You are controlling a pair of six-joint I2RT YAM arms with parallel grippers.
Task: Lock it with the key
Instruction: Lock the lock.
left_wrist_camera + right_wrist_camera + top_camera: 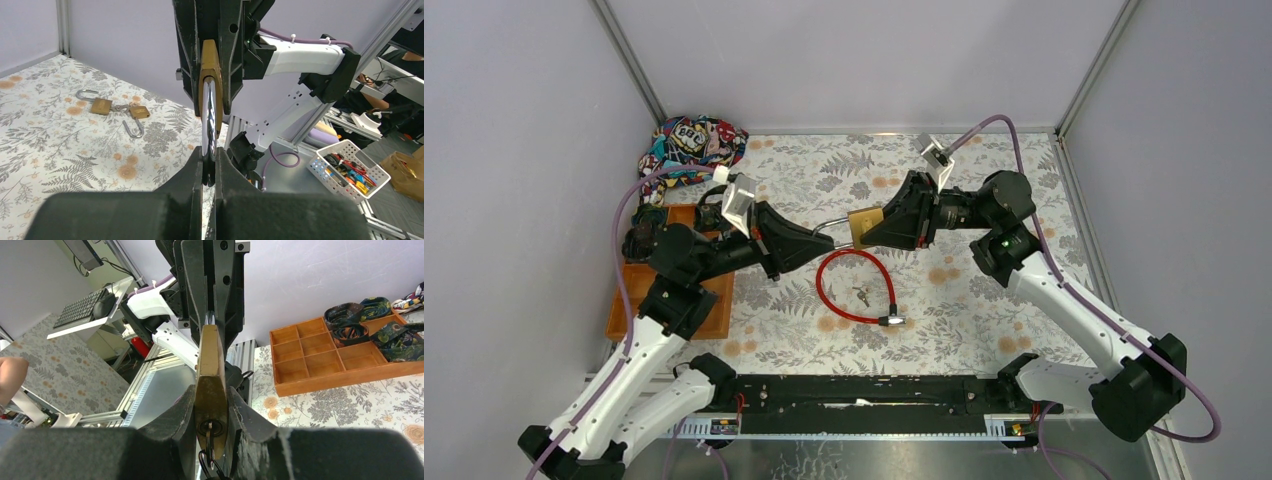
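Padlock held in mid-air between both arms, above the middle of the table (964,320). The right gripper (211,400) is clamped on the flat faces of the brass padlock (865,224), with the bottom end towards its own wrist camera. The left gripper (210,160) is closed tight on the outer bend of the steel shackle (209,115), so each arm grips one end of the lock and the two sets of fingers face each other. In the right wrist view, what appears to be a key (209,437) sits in the keyhole (210,428), though it is small and partly hidden by the fingers. Whether the shackle's free leg is seated in the body cannot be told from any view. Below the lock on the table lies a red cable lock (822,288) with small keys (861,295) inside its loop. Two spare padlocks (100,106) lie farther off, and a wooden tray (720,310) stands at the left. Step in hand, as judged: bracing the lock to close the shackle. The next move calls for pressing the shackle straight along its legs into the body, then loosening the right grip.
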